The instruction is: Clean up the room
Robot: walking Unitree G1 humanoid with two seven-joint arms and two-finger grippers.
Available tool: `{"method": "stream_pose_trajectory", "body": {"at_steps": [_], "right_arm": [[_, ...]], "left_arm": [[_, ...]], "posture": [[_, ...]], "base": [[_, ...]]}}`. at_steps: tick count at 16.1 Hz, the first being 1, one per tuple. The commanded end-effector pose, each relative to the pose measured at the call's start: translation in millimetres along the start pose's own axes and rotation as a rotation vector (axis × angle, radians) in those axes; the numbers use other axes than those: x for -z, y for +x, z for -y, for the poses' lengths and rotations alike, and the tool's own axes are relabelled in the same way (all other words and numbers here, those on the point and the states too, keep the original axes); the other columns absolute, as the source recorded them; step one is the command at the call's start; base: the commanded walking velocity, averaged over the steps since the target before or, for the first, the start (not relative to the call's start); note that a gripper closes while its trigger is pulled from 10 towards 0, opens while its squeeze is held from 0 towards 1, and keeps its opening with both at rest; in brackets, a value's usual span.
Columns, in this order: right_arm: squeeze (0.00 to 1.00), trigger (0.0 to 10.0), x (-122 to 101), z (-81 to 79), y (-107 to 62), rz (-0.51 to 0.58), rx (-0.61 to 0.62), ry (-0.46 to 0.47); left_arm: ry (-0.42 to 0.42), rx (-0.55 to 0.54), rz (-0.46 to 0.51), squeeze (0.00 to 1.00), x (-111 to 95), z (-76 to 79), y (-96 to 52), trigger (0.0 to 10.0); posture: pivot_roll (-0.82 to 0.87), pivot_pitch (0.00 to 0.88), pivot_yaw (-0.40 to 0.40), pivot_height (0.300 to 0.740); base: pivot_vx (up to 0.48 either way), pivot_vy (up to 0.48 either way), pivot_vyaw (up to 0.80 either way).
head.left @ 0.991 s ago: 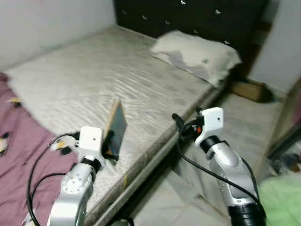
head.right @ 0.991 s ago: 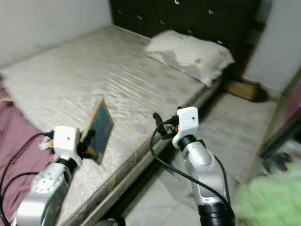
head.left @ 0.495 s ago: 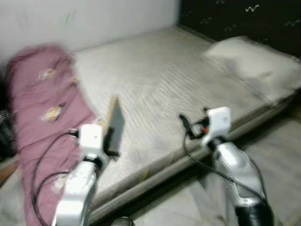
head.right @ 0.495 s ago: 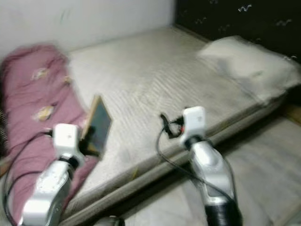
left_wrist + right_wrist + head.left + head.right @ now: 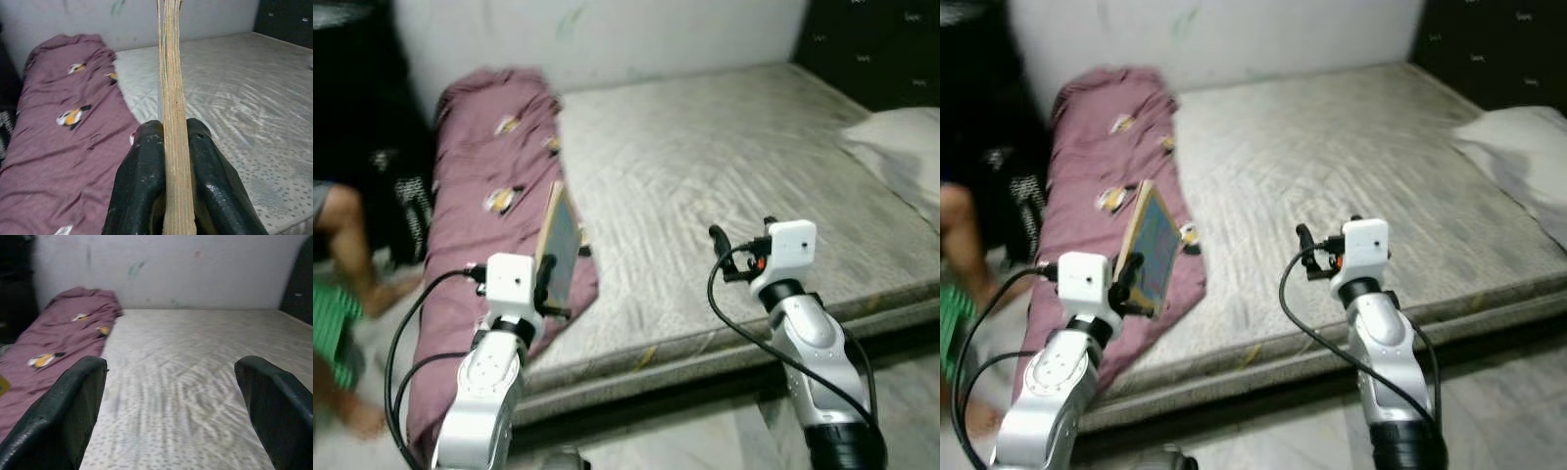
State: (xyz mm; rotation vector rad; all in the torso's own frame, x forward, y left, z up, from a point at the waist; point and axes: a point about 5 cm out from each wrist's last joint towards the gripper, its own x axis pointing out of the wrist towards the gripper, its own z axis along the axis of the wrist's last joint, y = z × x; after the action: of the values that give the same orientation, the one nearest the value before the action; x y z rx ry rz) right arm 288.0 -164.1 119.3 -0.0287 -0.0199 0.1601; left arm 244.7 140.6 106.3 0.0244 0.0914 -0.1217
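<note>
The bed (image 5: pixel 724 186) is taking up most of the room ahead, its grey mattress bare across the middle. A maroon blanket (image 5: pixel 494 196) with small cartoon prints is lying bunched along the bed's side nearest the dark corner and is spilling over the near edge toward the floor. A white pillow (image 5: pixel 901 157) is sitting at the bed's far end, by the dark headboard (image 5: pixel 871 49). Beyond the blanket, away from the bed, a person's bare leg (image 5: pixel 347 235) is showing, with something green (image 5: pixel 333 328) beside it on the floor.

The left gripper (image 5: pixel 168 166) is hovering over the blanket at the bed's near edge, its two black fingers (image 5: pixel 142 176) clamped tight on a thin book (image 5: pixel 558 245) held upright on its edge. From the wrist camera the book is showing as a narrow stack of pale pages rising between the fingers; from the head, its blue-green cover (image 5: pixel 1157 250) is facing the bed's middle.

The right gripper (image 5: pixel 178 396) is hanging above the bed's near edge, well apart from the book, its fingers (image 5: pixel 73 401) spread wide with nothing between them; bare mattress is lying in front of it, with open space out to the far wall (image 5: pixel 171 269).

A strip of pale floor (image 5: pixel 901 392) is running along the bed's near side, under the right arm.
</note>
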Motion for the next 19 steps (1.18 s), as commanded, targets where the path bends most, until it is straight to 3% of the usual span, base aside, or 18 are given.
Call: {"method": "stream_pose_trajectory", "body": {"at_steps": [1,11,14,16,19], "right_arm": [[0.0,10.0,-2.7,-4.7,3.3,0.013,-0.009,-0.005],[0.0,10.0,-3.1,1.4,2.3,0.026,0.037,-0.012],[0.0,10.0,-2.5,5.8,1.6,0.039,0.087,0.011],[0.0,10.0,-0.5,5.3,2.0,0.032,0.082,0.011],[0.0,10.0,-0.3,-5.3,14.6,0.01,-0.014,-0.01]], "left_arm": [[0.014,-0.021,0.05,0.0,-9.5,-5.8,2.5,10.0],[0.0,-0.031,0.049,0.0,-10.2,-5.4,3.3,10.0],[0.001,-0.034,0.049,0.0,-7.6,-6.4,2.6,10.0],[-0.019,-0.053,0.045,0.0,-6.4,-7.4,0.8,10.0],[-0.041,-0.139,0.054,0.0,-3.3,-10.7,-8.5,10.0]], "posture": [[-0.04,0.0,0.023,0.74],[-0.04,0.001,0.025,0.74],[-0.04,0.0,0.034,0.74],[-0.02,0.0,0.008,0.74],[0.05,0.0,-0.099,0.74]], "base": [[0.0,0.0,0.69],[0.0,0.0,0.69],[0.0,0.0,0.0],[0.0,0.0,0.0],[0.0,0.0,0.0]]}}
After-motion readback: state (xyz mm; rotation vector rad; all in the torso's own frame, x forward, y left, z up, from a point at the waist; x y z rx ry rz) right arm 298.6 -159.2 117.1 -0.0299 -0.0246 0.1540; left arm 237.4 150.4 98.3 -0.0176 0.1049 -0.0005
